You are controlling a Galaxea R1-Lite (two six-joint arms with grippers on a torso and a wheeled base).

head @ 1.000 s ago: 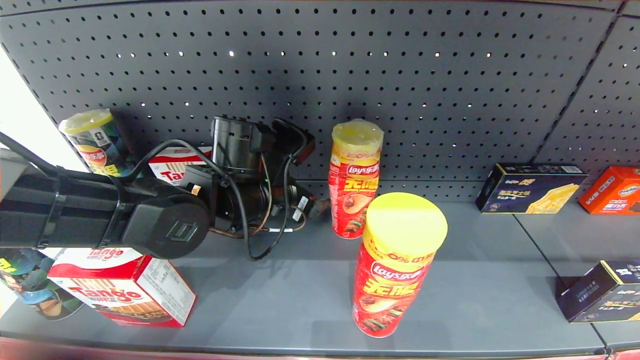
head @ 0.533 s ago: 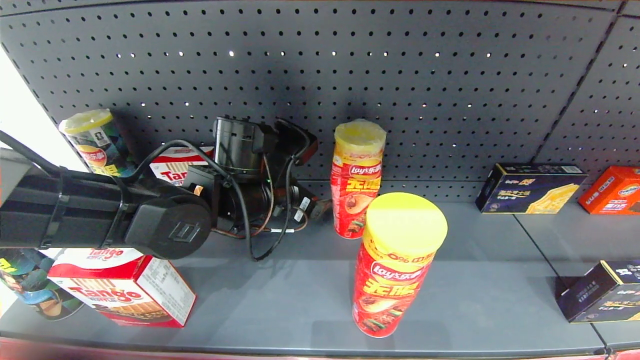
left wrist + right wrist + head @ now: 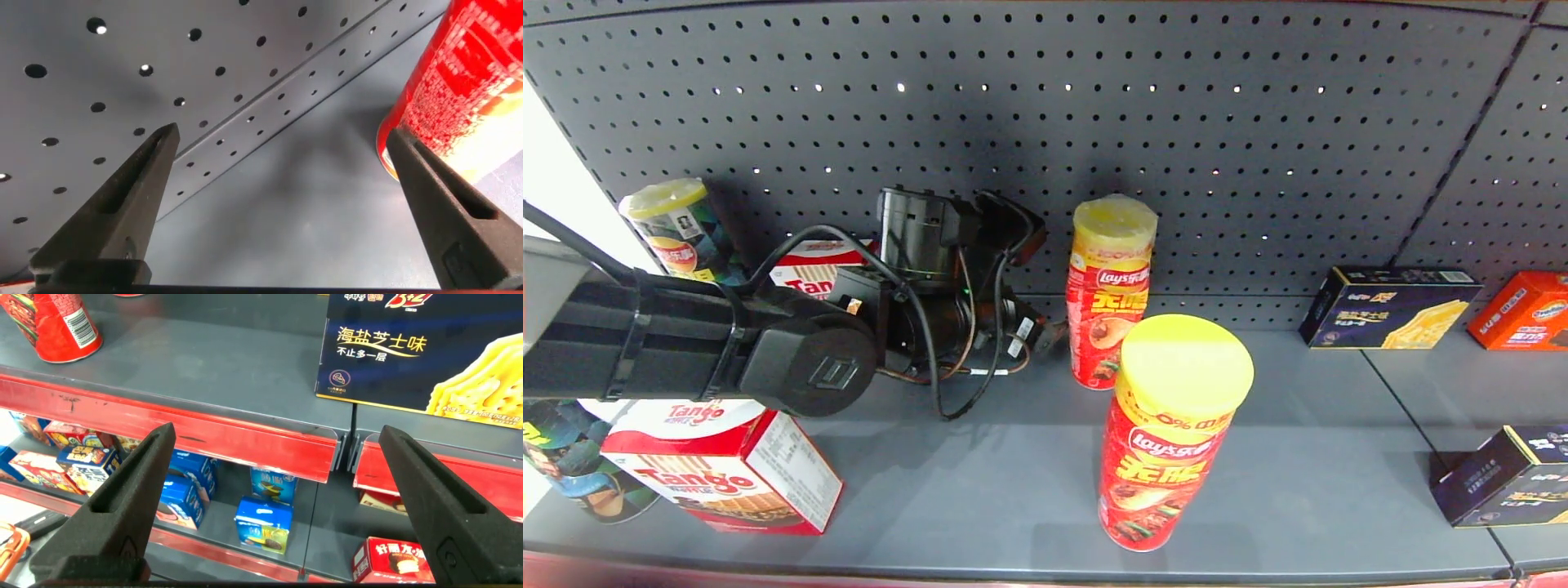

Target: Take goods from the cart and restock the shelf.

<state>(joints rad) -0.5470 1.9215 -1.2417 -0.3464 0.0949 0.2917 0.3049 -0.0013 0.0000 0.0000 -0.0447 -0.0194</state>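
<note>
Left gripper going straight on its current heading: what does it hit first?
Probably the pegboard back panel: the left gripper, jaws open, faces it. The red chip can stands beside that line; depth unclear.

left arm (image 3: pixel 670 359): black, boxy | cables (image 3: pixel 941 412): black, looped | left claw (image 3: pixel 282 131): dark tapered fingers (image 3: pixel 122 200)

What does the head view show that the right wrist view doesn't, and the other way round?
Head only: the left arm across the shelf toward the pegboard, the back can, a wafer box, an orange box. Right wrist only: the open right gripper and a lower shelf with blue boxes. Both: the shelf, the base of the front can, probably the front dark box.
</note>
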